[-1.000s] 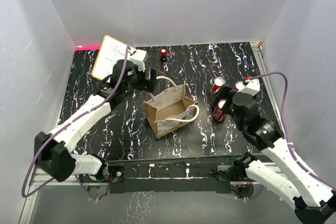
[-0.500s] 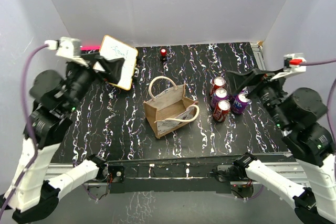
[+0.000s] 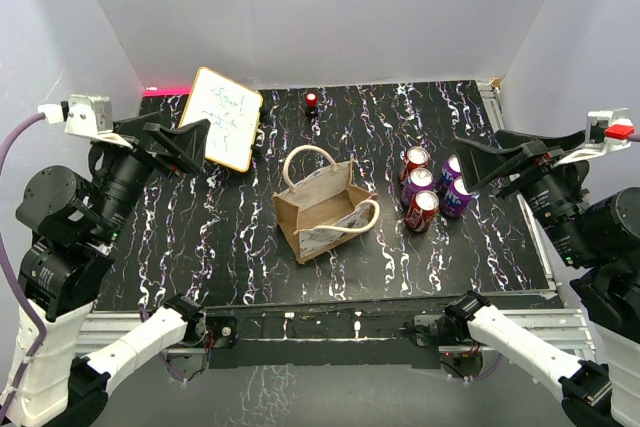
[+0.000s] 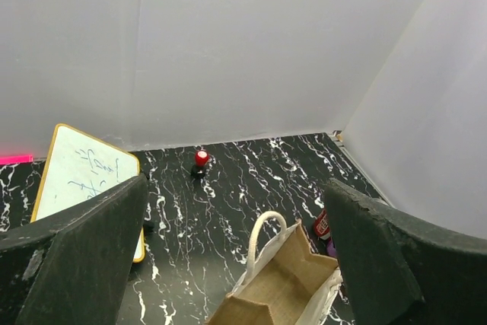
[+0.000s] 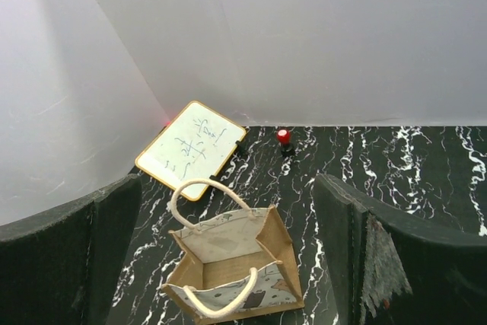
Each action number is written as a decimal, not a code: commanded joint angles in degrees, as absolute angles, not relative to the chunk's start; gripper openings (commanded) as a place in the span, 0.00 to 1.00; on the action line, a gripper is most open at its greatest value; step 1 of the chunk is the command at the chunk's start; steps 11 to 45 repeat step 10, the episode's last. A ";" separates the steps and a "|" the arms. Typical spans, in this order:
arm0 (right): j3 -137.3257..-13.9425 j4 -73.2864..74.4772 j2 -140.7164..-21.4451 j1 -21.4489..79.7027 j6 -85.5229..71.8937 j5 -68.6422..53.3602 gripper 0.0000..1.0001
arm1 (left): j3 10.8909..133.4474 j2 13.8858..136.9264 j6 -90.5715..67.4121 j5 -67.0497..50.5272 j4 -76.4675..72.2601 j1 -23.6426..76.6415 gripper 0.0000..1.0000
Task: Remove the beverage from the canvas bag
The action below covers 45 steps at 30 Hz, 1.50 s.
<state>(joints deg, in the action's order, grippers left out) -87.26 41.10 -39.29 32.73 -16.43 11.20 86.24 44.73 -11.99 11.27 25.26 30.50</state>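
The canvas bag (image 3: pixel 320 209) stands open on the black marbled table, tan-brown with cream loop handles. Its inside shows bare brown floor in the right wrist view (image 5: pixel 232 260) and the left wrist view (image 4: pixel 281 279); no can shows in it. Several red and purple beverage cans (image 3: pixel 430 187) stand grouped on the table right of the bag. My left gripper (image 3: pixel 180 147) is raised high at the left, open and empty. My right gripper (image 3: pixel 480 169) is raised high at the right, above the cans, open and empty. Both are well away from the bag.
A yellow-framed whiteboard (image 3: pixel 222 118) leans at the back left. A small red-topped object (image 3: pixel 311 100) stands at the back centre. White walls enclose the table on three sides. A metal rail runs along the near edge.
Both arms have risen and drawn back to the sides. The left gripper has left the bag's far handle and the right gripper has left the cans, which now show fully.
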 commanded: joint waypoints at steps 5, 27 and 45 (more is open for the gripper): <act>-89.60 42.42 -39.78 32.75 -15.92 14.66 0.98 | 84.99 43.68 -11.73 13.08 25.31 30.73 0.97; -88.88 44.74 -41.08 32.78 -15.35 10.92 0.98 | 84.22 44.26 -11.86 12.40 24.99 30.72 0.97; -88.88 44.74 -41.08 32.78 -15.35 10.92 0.98 | 84.22 44.26 -11.86 12.40 24.99 30.72 0.97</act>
